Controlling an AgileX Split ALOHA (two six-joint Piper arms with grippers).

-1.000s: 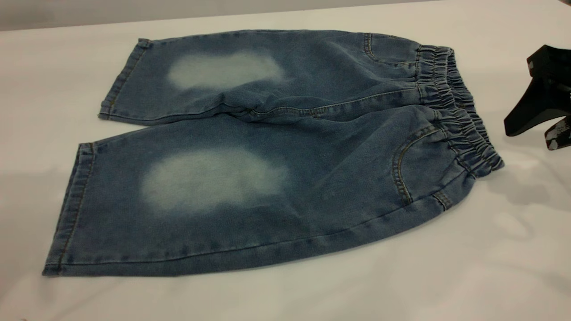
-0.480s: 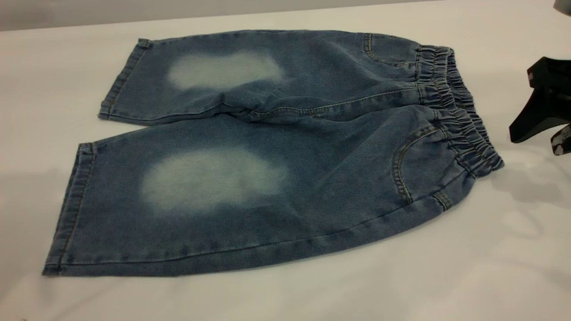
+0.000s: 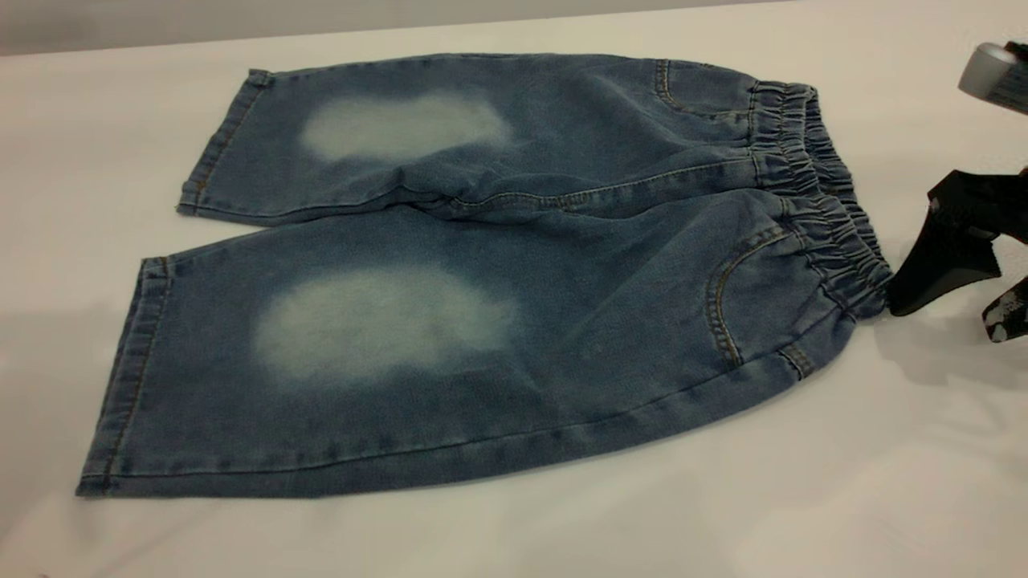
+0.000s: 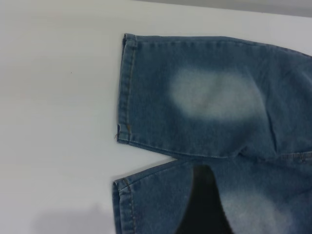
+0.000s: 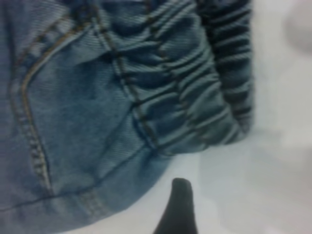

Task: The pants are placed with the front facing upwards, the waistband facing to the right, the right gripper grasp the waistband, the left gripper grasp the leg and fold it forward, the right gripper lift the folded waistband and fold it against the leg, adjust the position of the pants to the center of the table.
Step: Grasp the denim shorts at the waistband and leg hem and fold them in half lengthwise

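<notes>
One pair of pants lies flat on the table, front side up, and nothing here serves as a container — the denim rests directly on the bare white tabletop. At the left end are two leg hems, the far leg shorter in view and the near leg wider, and each leg carries one pale faded oval patch, so two patches in all. In the left wrist view one dark fingertip of the left gripper hangs over the near leg close to its hem; whether its fingers are parted or closed cannot be told. Further right, two curved front pockets with tan stitching sit just before the waistband, which runs along the right end of the pants, ruched into many small folds. At the far right the right gripper sits low on the table with its two fingers spread apart — one black tip touches or nearly touches the near corner of the waistband, the scuffed one stands clear.
</notes>
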